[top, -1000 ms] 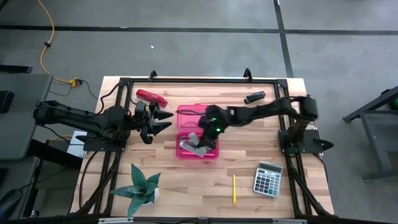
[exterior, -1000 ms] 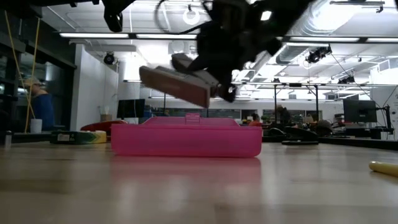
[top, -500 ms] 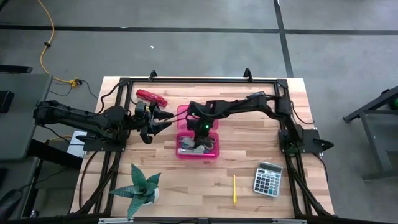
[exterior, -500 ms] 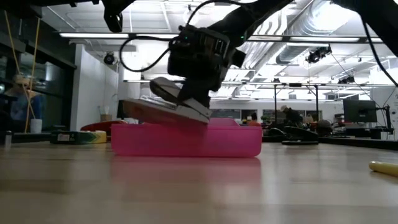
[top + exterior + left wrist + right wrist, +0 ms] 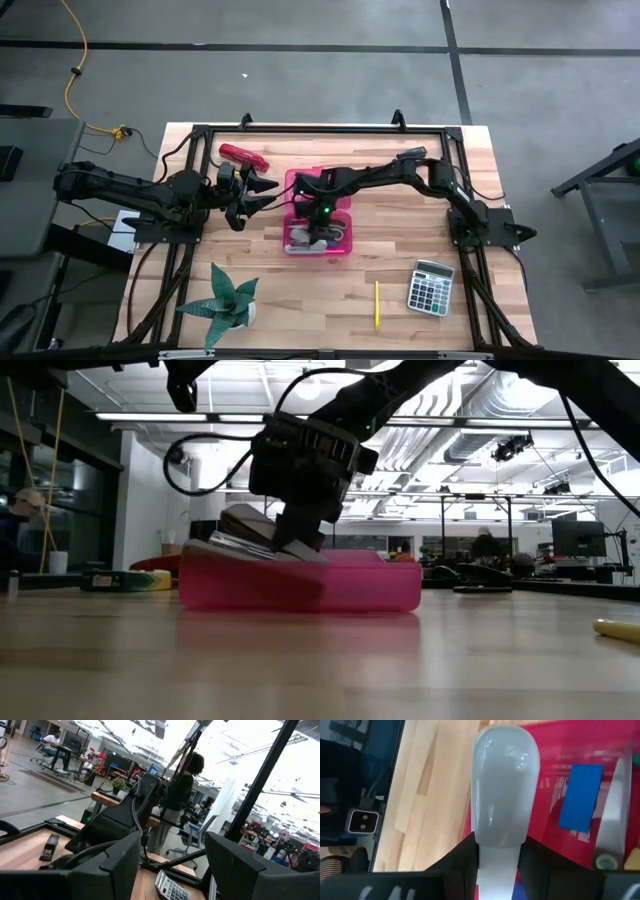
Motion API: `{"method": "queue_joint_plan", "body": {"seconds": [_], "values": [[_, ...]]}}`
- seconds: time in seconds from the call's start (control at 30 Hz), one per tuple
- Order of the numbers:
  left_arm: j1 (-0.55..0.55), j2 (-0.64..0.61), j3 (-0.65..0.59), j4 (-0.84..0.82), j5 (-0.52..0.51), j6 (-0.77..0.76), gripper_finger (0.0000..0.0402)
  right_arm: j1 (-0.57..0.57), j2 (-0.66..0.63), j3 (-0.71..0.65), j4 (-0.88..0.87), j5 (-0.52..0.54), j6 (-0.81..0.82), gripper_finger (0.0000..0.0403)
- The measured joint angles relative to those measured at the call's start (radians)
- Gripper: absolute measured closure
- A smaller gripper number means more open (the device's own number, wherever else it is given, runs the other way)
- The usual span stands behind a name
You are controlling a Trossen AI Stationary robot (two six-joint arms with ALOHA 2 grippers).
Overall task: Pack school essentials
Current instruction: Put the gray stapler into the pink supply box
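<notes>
While no writing reads, right gripper (image 5: 318, 222) holds grey stapler (image 5: 505, 795).

A pale grey stapler-shaped block (image 5: 505, 785) with a rounded, glossy nose lay tilted in the near half of the open pink case (image 5: 340, 245), nose low over the case's front edge, its rear end between the right gripper's (image 5: 320, 228) jaws. A flat blue piece (image 5: 580, 797) lay on the case floor just beside it. A yellow pencil (image 5: 377, 303) lay alone on the bench (image 5: 300, 290), well apart, near the front.
</notes>
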Motion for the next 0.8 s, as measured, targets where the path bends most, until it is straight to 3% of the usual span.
{"method": "queue_joint_plan", "body": {"seconds": [0.33, 0.67, 0.8], "values": [[0.0, 0.0, 0.0, 0.0, 0.0, 0.001, 0.0192, 0.004, 0.0, -0.001, -0.005, 0.064, 0.01, 0.0285], [0.0, 0.0, 0.0, 0.0, 0.0, 0.003, 0.0192, 0.004, -0.006, -0.002, 0.014, 0.113, 0.013, 0.0183], [0.0, 0.0, 0.0, 0.0, 0.001, 0.002, 0.0192, -0.037, -0.027, -0.003, 0.001, 0.114, 0.012, 0.0164]]}}
